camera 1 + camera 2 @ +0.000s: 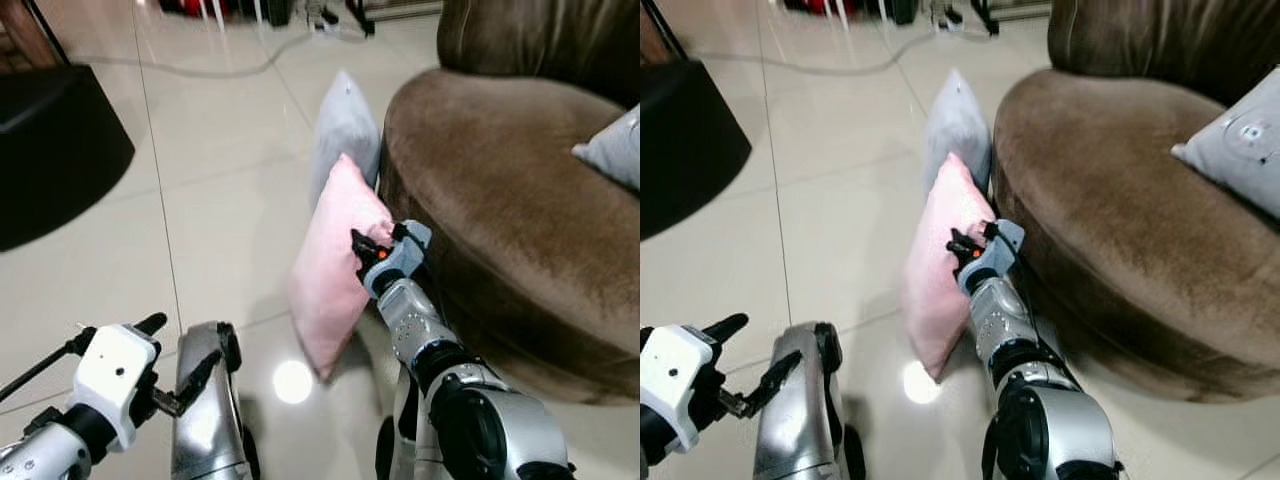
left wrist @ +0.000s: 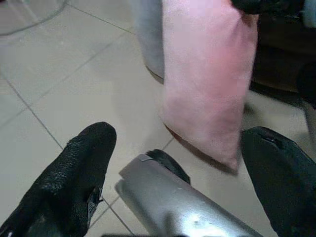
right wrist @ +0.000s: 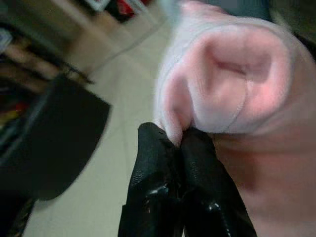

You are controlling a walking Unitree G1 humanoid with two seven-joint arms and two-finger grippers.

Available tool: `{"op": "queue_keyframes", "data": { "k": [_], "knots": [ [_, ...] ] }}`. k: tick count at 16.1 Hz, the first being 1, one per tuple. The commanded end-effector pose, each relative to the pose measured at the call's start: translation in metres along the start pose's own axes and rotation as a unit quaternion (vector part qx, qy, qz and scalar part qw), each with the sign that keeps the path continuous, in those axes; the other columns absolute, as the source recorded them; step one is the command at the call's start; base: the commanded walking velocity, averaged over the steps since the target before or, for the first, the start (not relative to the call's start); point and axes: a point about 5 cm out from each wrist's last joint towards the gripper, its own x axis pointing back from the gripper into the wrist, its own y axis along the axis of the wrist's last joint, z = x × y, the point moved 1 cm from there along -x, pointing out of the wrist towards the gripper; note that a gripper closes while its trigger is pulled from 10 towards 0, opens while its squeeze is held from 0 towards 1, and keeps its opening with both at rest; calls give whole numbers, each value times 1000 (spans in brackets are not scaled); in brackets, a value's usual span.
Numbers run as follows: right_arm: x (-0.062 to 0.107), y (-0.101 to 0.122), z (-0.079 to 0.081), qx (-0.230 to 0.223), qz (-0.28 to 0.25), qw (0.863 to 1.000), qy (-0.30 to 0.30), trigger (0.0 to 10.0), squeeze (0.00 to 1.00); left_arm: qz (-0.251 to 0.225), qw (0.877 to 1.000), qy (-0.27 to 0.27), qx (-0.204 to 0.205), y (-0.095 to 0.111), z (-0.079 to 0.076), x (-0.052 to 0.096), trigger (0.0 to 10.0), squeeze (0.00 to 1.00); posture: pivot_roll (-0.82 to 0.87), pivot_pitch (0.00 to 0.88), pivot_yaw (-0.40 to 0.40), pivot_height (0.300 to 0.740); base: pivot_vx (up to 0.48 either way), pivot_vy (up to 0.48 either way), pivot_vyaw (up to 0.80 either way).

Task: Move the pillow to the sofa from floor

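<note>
Right hand (image 3: 173, 143) pinching pink pillow (image 1: 335, 265) edge | apparently against sofa (image 1: 500, 190)

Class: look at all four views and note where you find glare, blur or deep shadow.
Left eye view: a round glare spot on the floor tiles beside the pink pillow. Right wrist view: background blurred, right end effector pinching pillow fabric fairly sharp. Left wrist view: left end effector dark, little detail.
</note>
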Motion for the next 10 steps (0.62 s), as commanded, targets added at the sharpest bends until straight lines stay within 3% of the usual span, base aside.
{"op": "queue_keyframes", "data": {
  "k": [1, 2, 6, 8, 10],
  "knots": [
    [-2, -19, 29, -29, 7, 998, 52, 0, 0, 5, 1000, 12, -4, -3, 4, -1, 10000, 0, 59, 0, 21, 396, 0, 0, 0],
    [-1, -11, 36, -41, -14, 995, 88, 0, 0, -9, 1000, 19, -3, -1, 7, -7, 10000, 0, 44, 0, 23, 396, 0, 0, 0],
    [4, 9, 44, -48, -61, 989, 128, 0, 0, -46, 998, 31, 0, 8, 10, -24, 10000, 0, 13, 0, 37, 396, 0, 0, 0],
    [25, 49, 44, -51, -136, 980, 135, 0, 0, -87, 995, 52, 3, 21, 11, -40, 10000, 0, -17, 0, 57, 396, 0, 0, 0],
    [37, 67, 46, -46, -159, 977, 138, 0, 0, -101, 993, 63, 2, 26, 13, -45, 10000, 0, -28, 0, 62, 396, 0, 0, 0]
  ]
}}
